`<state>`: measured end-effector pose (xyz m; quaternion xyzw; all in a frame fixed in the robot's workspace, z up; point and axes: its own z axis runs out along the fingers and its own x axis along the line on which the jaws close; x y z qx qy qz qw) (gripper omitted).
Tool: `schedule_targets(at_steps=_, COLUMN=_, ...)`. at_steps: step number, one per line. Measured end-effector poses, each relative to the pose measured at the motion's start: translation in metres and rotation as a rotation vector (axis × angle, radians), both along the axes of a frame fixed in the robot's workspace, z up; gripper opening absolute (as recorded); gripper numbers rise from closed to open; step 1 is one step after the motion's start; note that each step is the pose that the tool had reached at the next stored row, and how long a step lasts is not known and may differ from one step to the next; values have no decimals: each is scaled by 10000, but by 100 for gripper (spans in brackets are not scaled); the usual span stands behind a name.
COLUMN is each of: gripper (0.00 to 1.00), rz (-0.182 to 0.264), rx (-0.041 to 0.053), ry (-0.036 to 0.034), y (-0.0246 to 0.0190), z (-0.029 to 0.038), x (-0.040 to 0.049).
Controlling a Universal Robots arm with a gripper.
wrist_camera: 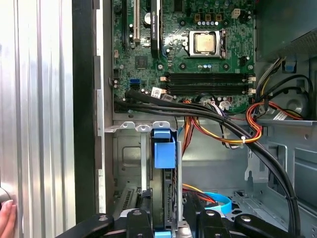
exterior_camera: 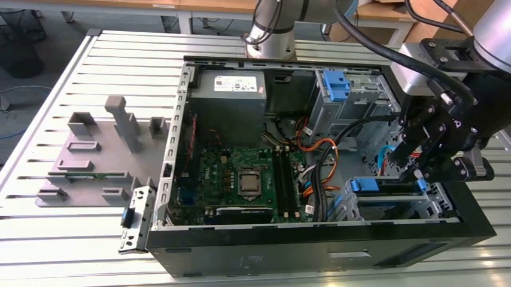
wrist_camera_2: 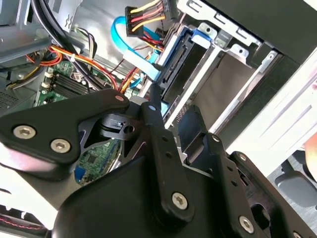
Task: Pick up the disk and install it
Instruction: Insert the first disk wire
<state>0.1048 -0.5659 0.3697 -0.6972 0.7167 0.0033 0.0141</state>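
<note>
In the grey metal drive cage (wrist_camera: 130,153), the flat metal disk with blue plastic rails (wrist_camera: 164,148) is flanked by the black tool (wrist_camera: 167,218); whether it is clamped cannot be told. Nearby orange cables (wrist_camera: 213,137) could be snagged by the tool.

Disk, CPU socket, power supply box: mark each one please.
disk (wrist_camera: 164,150), first wrist view, blue rail tab at its end.
CPU socket (wrist_camera: 204,43), first wrist view, centre of the metal lid.
power supply box (exterior_camera: 227,109), exterior view, bare grey face below its sticker.

We reach our arm (exterior_camera: 270,27) over from its base, well apart from the pincer (exterior_camera: 425,174). Our wrist (exterior_camera: 447,66) sits directly above the pincer, which points steeply down, its black links spread.
</note>
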Motion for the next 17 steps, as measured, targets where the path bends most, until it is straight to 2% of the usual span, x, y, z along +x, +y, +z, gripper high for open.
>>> schedule_targets(at_steps=6, gripper=42, rz=0, rx=0, ry=0, y=22, z=-4, x=53)
schedule_targets(at_steps=17, gripper=42, rz=-1, rx=-1, ry=0, y=39, z=12, x=67)
